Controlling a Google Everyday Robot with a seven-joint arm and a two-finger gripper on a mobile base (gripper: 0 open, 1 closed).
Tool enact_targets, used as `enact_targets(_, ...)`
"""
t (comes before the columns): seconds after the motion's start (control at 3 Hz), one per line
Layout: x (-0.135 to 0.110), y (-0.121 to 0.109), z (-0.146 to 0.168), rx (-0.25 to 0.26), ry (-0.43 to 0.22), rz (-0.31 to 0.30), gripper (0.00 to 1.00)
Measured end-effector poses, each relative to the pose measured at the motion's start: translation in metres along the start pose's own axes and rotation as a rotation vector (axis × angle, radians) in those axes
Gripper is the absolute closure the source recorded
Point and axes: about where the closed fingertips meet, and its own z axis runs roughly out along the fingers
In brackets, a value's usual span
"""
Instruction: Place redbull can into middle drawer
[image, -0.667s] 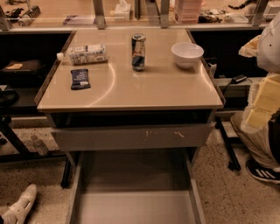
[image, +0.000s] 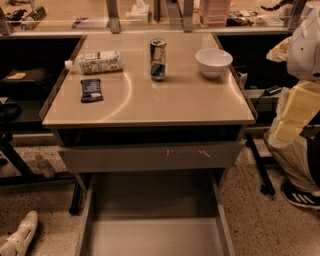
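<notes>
The redbull can (image: 158, 59) stands upright on the back middle of the tan tabletop (image: 150, 107). The middle drawer (image: 155, 220) is pulled out wide below the table front, and its plain grey floor is bare. Above it sits a shut grey drawer front (image: 150, 157) with yellowish scratch marks. Parts of my arm, white and pale yellow (image: 299, 102), show at the right edge, level with the table. The gripper itself is in view, near that right edge.
A plastic bottle with a white label (image: 95, 62) lies on its side at the back left. A dark blue snack packet (image: 91, 90) lies in front of it. A white bowl (image: 214, 62) stands right of the can. A person's shoes show at the lower left (image: 20, 235) and right (image: 300, 196).
</notes>
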Motion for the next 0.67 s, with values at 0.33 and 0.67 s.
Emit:
enact_targets(0.33,-0.025,-0.021,0.015,0.028,-0.056,-0.051,0.0)
enact_targets(0.67,-0.044,-0.051,0.032,0.049,-0.153,-0.071,0.0)
